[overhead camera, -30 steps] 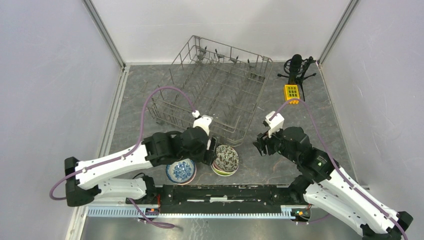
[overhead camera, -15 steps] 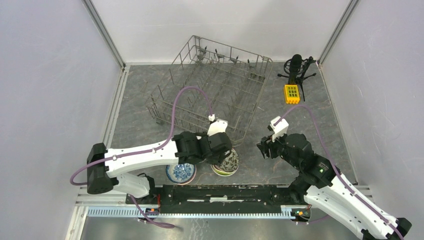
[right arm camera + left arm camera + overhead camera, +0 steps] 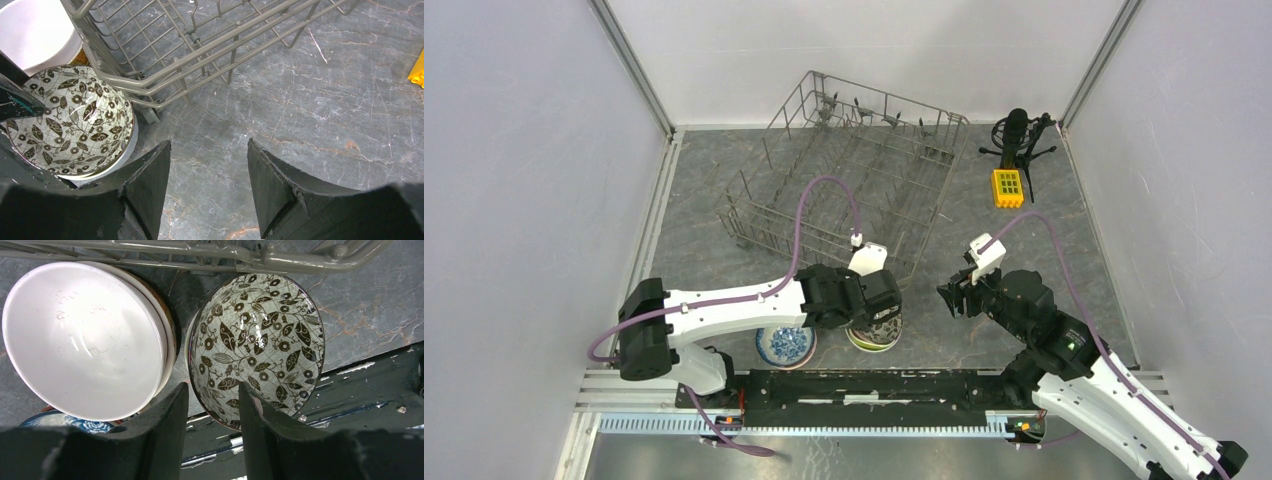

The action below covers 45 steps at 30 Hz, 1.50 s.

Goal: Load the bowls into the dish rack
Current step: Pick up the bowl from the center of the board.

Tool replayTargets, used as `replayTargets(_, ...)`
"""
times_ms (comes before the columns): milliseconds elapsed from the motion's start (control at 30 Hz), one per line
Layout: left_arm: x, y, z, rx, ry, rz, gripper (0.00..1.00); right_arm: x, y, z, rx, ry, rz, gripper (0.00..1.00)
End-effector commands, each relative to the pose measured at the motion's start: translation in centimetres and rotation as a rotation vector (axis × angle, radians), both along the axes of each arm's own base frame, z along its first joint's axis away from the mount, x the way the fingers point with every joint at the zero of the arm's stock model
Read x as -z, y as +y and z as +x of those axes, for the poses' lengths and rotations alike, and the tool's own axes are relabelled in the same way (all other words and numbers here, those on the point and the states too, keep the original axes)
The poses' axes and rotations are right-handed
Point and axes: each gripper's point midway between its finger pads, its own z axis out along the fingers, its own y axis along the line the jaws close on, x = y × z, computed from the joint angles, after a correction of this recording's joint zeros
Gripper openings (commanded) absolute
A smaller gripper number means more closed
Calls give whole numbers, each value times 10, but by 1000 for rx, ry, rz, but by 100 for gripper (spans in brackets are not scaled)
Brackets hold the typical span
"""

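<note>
A brown leaf-patterned bowl (image 3: 260,335) tops a stack at the table's front, beside a stack topped by a plain white bowl (image 3: 85,340). A blue-and-white bowl (image 3: 786,343) lies further left. My left gripper (image 3: 213,390) hangs over the patterned bowl (image 3: 70,120) and straddles its near rim, one finger inside and one outside; the jaws are still apart and do not pinch it. My right gripper (image 3: 209,145) hovers open over bare stone to the right of the stack, holding nothing. The grey wire dish rack (image 3: 854,170) stands just behind the bowls with no bowl in it.
A black microphone on a tripod (image 3: 1017,135) and a yellow block (image 3: 1007,186) stand at the back right. The rack's near corner (image 3: 150,112) almost touches the patterned bowl. A black rail (image 3: 874,385) runs along the front edge.
My left arm has moved slightly right and down over the patterned bowl, and its jaws have narrowed around the rim. The right gripper has shifted slightly.
</note>
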Motion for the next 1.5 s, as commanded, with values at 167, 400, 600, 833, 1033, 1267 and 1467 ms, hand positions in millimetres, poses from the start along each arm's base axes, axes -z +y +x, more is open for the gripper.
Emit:
replayTargets(167,8,4,4,-73,-21,21,42,-5,7,1,-17,-16,32,63)
replayTargets(400,18,6,4,-67,-18,37,34,-4,7,1,-16,-8,31,62)
replayTargets(600,28,10,4,-70,-17,59,26,-5,7,0,-18,-3,37,62)
replayTargets(833,26,10,4,-69,-24,46,7,-5,8,-1,-14,2,43,61)
replayTargets(1033,16,11,7,-69,-46,23,2,-7,8,-1,-13,3,50,60)
replayTargets(1267,-9,3,12,-60,-93,-75,2,-25,11,-4,-36,-10,74,60)
replayTargets(1467,-27,-1,12,-37,-111,-145,2,-44,17,-13,-94,-21,110,68)
